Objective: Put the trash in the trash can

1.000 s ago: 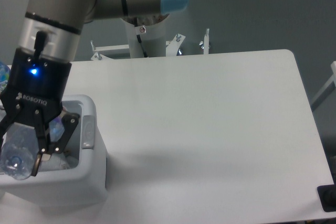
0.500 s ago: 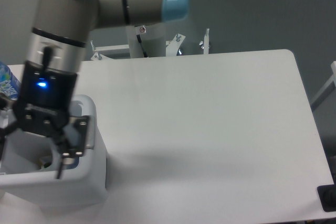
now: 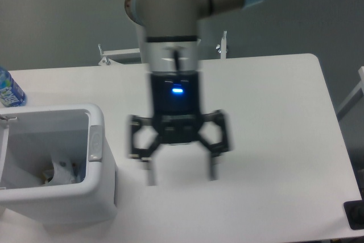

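Over the table [image 3: 273, 101], spread gripper [image 3: 179, 174]

The trash can [image 3: 94, 197], a boxy white plastic bin with a thick rounded rim and a pale grey latch on its right side, stands upright at the tabletop's front-left corner. Inside, crumpled white napkin [image 3: 57, 172] and clear bottle parts lie at the bottom, indistinct.
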`<state>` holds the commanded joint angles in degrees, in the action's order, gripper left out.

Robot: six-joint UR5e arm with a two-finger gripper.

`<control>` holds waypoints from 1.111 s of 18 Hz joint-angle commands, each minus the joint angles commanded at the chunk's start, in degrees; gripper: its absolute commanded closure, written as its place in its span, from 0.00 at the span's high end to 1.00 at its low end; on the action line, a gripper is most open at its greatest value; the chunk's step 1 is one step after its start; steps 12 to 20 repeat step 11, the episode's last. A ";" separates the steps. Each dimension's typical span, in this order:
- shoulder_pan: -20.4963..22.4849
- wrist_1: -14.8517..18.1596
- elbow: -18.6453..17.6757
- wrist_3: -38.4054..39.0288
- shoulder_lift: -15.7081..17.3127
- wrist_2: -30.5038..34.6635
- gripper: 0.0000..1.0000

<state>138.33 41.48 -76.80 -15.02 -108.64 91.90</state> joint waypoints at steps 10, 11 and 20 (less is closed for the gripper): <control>8.44 13.62 -6.17 -30.85 5.01 5.93 1.00; 8.88 14.50 -6.17 -31.12 5.63 5.93 1.00; 8.88 14.50 -6.17 -31.12 5.63 5.93 1.00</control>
